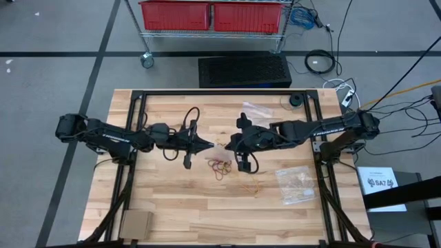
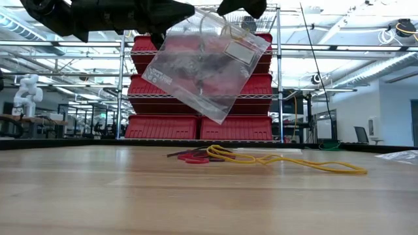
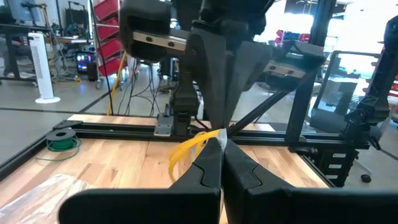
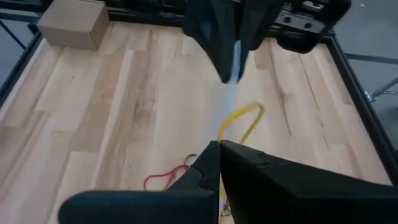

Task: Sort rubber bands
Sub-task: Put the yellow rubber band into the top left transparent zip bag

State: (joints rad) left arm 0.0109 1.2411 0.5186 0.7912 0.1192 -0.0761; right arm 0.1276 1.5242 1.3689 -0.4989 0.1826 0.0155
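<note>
A clear plastic bag (image 2: pixel 206 72) with a white label hangs in the air over the middle of the table, between my two grippers. My left gripper (image 1: pixel 209 145) comes level from the table's left and is shut on it. My right gripper (image 1: pixel 229 147) slants down from the right and is shut on a yellow rubber band. A yellow loop (image 4: pixel 244 121) shows at the bag between the fingertips. Loose rubber bands lie flat on the wood below: a red and tan cluster (image 1: pixel 220 167) and a yellow one (image 1: pixel 252 184). My left gripper pinches the bag's upper edge (image 3: pixel 214 142) between its two shut fingers, coming level from the table's left. The bag hangs tilted below, clear of the table. My right gripper pinches a yellow rubber band at the bag's upper edge (image 4: pixel 225 127) between its shut fingers, slanting down from the table's right. The bag's lower corner (image 2: pixel 215 117) hangs free above the wood.
A second clear bag (image 1: pixel 296 184) with bands in it lies at the near right. Another clear bag (image 1: pixel 256 108) lies toward the far edge, beside a small black round thing (image 1: pixel 296 100). A cardboard box (image 1: pixel 136 224) sits at the near left corner.
</note>
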